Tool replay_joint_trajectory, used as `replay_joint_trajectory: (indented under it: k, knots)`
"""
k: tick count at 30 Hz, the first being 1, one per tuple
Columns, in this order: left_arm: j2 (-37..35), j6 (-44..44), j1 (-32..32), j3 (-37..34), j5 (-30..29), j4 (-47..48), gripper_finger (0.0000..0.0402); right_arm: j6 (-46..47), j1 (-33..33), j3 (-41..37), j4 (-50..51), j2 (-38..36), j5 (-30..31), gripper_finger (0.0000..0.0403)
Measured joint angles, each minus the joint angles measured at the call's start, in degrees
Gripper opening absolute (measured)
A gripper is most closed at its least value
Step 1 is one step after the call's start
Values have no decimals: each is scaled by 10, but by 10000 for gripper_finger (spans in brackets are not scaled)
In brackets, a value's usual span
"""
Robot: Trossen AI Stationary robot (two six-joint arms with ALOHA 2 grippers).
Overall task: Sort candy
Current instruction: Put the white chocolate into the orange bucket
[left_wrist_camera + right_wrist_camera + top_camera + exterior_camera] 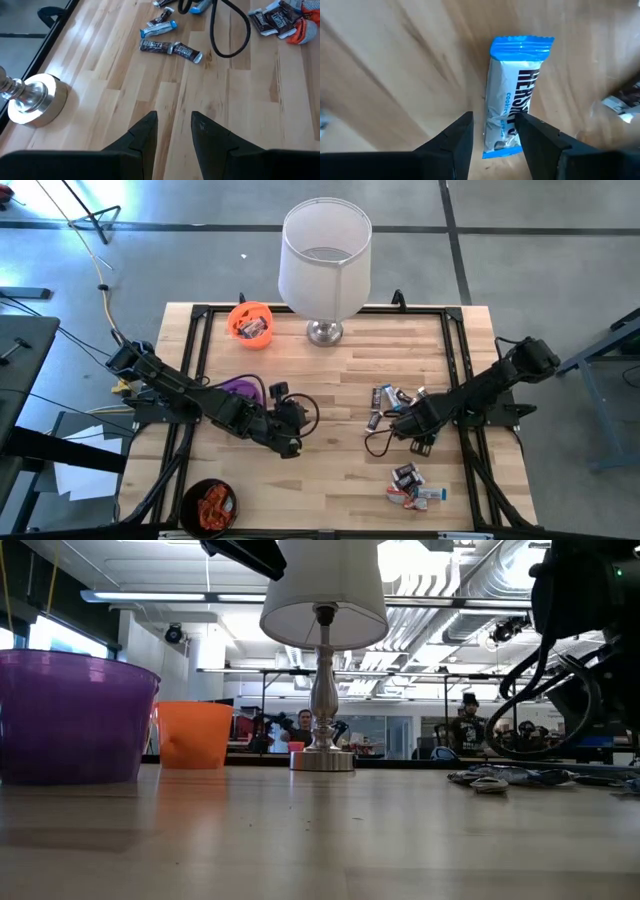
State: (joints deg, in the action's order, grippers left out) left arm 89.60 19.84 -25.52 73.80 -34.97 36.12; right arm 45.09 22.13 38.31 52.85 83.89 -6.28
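Candy lies in two loose groups on the right half of the wooden table: one (395,395) mid-right and one (415,485) near the front. My right gripper (398,427) points steeply down, open, over a white-and-blue candy (517,95) that lies flat on the wood. Its fingers stand at either side of one end of that candy. My left gripper (292,442) hangs open over bare wood at the table's middle, nothing between its fingers (174,117). Brown and blue-white candy (170,46) lies farther off. My right gripper comes from above at one end of the white-and-blue candy (497,140), fingers along its length. One fingertip (522,122) overlaps the wrapper's side. I cannot tell whether the fingers touch it. The candy lies flat on the table.
A white-shaded lamp (325,270) stands at the table's far middle. An orange cup (250,320) with candy sits at the far left and a purple cup (240,387) is beside my left arm. A black cup (210,505) with orange candy sits at the front left.
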Motion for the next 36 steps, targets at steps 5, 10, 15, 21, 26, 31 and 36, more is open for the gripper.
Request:
replay_joint_trajectory:
  k: [5, 10, 15, 21, 26, 31, 36]
  knots:
    - [0, 0, 0, 0, 2, 0, 106, 1, 0, -17, 0, -1, 26, 149]
    - [0, 0, 0, 0, 2, -2, 106, 7, 0, -35, -4, -1, 45, 149]
    - [0, 0, 0, 0, 3, -2, 106, 23, 0, -27, 21, 1, 43, 149]
    - [0, -5, 0, 0, 3, -4, 106, 25, 0, -21, 25, 1, 52, 149]
    - [0, -5, 0, 0, 5, -4, 106, 41, 0, -43, -6, -3, 49, 149]
    - [0, -5, 0, 0, 14, -4, 106, 54, 0, -47, -13, -4, 43, 123]
    - [0, -5, 0, 0, 17, -4, 106, 61, 0, -47, -21, -4, 38, 55]
